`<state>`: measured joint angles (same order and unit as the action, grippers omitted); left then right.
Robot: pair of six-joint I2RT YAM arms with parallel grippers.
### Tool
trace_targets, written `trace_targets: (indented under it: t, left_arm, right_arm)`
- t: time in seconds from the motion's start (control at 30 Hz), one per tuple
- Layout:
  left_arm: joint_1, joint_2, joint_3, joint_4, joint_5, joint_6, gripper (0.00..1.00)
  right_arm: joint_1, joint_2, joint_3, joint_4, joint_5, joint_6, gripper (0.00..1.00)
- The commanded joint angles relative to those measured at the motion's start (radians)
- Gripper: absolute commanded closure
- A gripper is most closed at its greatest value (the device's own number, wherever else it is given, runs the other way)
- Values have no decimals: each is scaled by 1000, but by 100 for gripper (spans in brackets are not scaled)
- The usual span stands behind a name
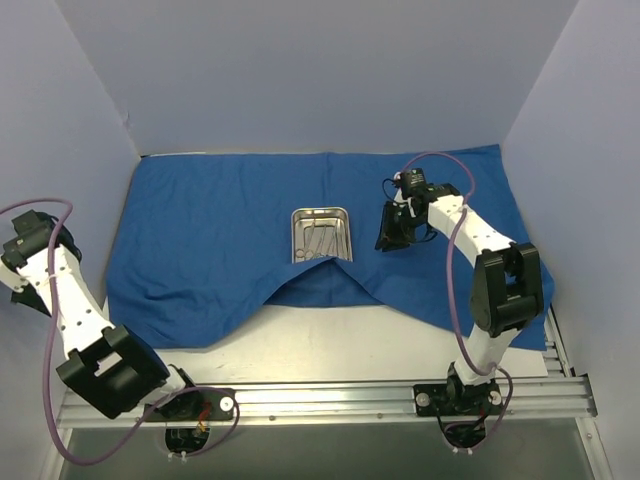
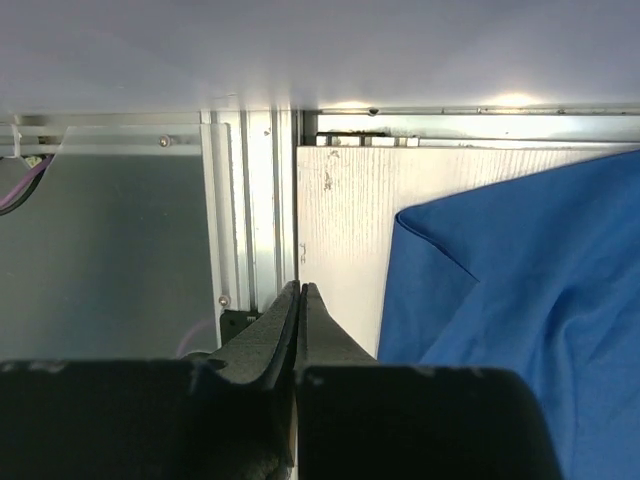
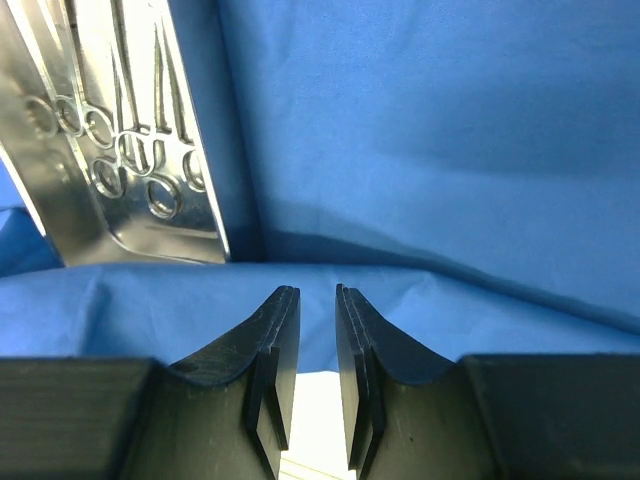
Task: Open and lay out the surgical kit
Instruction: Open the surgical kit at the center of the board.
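Hovering beside the steel tray (image 1: 298,230), toward the table's (image 1: 330,345) right edge, the right hand (image 3: 317,295) is slightly open, empty. Tray, instruments (image 1: 320,241) inside, sits mid-table on the spread blue cloth (image 1: 200,230). Left hand (image 2: 300,290) closed, empty, at the left edge.

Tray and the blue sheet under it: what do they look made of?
Tray: metal, probably polished steel; it is silvery and mirrors the light. Sheet: woven cloth by the look, matte royal blue; it lies in soft folds and creases, with no gloss.
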<state>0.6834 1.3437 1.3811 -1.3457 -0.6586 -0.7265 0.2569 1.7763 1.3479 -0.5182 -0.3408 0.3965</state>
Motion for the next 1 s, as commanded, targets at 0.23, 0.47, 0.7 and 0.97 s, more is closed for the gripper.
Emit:
trace_targets:
  t: [0.23,0.47,0.7,0.97]
  left_arm:
    - [-301,11,-31,92,333,190,84]
    - [-321,257,-60,168,585,194,98]
    - [-331,420,-171,178,633,136,98]
    - [-338,356,-250,-75,312,-51,98]
  right_arm:
    - [-10,-115,-52,-32,28,-10,78]
    - [-22,-126,-70,-8,31,8,78]
    - [-30,-101,-69,14,14,15,78]
    - [-30,-66,-85,59,-6,18,78]
